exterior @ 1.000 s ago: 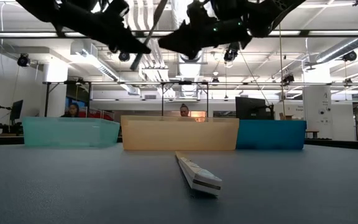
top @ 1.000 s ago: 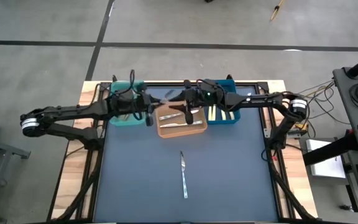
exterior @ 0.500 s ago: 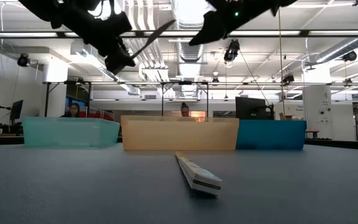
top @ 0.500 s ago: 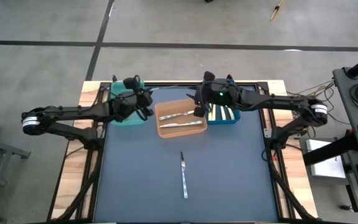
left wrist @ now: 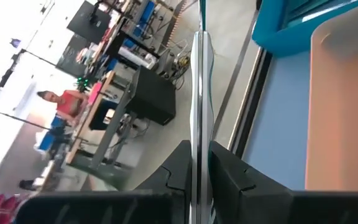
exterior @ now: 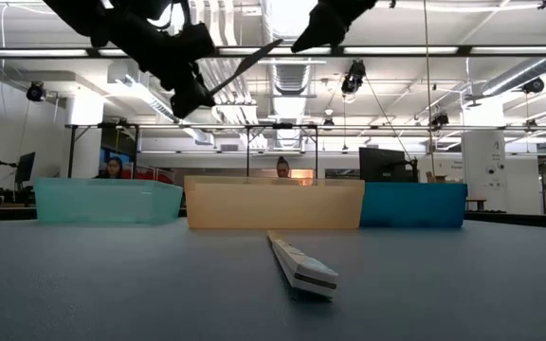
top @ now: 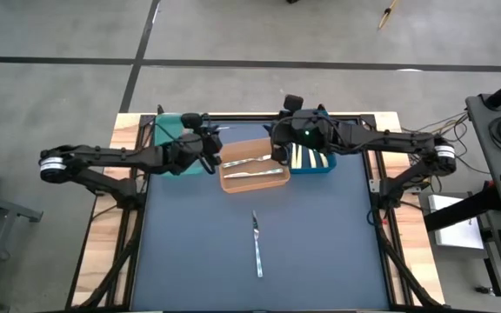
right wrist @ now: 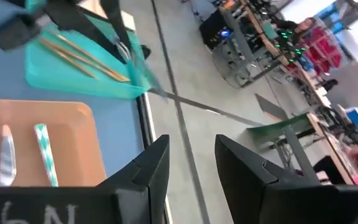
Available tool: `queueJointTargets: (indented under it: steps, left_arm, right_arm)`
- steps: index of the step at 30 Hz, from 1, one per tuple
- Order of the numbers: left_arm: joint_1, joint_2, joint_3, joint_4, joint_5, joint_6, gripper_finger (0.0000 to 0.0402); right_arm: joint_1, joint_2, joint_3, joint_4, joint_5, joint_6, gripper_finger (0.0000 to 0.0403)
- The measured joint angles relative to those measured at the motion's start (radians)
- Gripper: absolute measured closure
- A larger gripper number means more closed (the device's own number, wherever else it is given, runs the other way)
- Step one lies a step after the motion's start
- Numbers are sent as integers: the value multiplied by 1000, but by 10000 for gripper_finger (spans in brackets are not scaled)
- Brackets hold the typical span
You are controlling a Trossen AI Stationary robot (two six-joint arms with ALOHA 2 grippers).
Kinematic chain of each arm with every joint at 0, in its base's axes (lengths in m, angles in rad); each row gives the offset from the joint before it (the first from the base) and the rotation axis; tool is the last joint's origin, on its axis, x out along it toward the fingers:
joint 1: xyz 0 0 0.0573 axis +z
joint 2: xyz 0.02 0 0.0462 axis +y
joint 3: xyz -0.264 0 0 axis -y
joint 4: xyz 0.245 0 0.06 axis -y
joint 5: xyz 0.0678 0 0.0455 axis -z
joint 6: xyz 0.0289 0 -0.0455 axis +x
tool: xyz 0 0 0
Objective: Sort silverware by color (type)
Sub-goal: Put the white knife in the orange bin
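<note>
One knife point(top: 257, 244) remains loose on the counter point(top: 320, 252); two silver pieces lie in the orange bin point(top: 252, 178). Left pincer point(top: 209, 149), raised between teal bin point(top: 172, 130) and orange bin, is clamped on a silver utensil point(left wrist: 199, 106). Right pincer point(top: 276, 149), parted and empty, hovers beside the blue bin point(top: 324, 165).

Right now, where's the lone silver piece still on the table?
High view: the silver utensil lies alone mid-table, nearer the front edge than the orange bin.
</note>
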Motion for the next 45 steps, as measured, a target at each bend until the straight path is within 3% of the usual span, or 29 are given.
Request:
queueJointTargets:
  steps: [8, 28, 34, 37, 42, 45]
  left_arm:
    - [-19, 88, 60, -3, -140, 37, 382]
    - [-54, 177, 149, -11, -127, -33, 382]
    - [-71, 177, 158, -220, -126, -93, 382]
    - [-76, 177, 185, -336, -73, -182, 382]
    - [-77, 179, 255, -508, 147, -326, 382]
    - [-77, 200, 311, -623, 177, -365, 382]
  right_arm:
    - [0, 29, 134, -197, -95, 2, 282]
    - [-17, 30, 142, -265, -102, -23, 282]
    - [-16, 24, 154, -264, -102, -14, 282]
    - [-16, 24, 154, -265, -102, -14, 282]
    - [-16, 21, 154, -266, -102, -16, 282]
    - [-16, 11, 154, -271, -102, -16, 282]
